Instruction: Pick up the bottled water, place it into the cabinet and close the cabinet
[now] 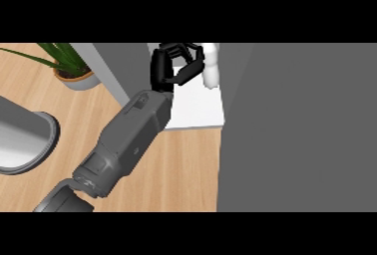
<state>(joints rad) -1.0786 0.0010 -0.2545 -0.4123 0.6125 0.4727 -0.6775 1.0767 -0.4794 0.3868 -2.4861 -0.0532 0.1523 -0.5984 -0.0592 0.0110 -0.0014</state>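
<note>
Fingers (pixel 193 63) of black left hand (pixel 165 64) — curled beside pale bottle (pixel 211 67) — hold nothing.

narrow cabinet opening (pixel 195 107) between grey wall (pixel 121 69) and open door (pixel 302 124)

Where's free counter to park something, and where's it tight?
Free: wooden counter between grey forearm and open grey cabinet door; also between potted green plant and round metal pot. Tight: white cabinet shelf, where the hand's fingers meet the pale bottled water.
</note>
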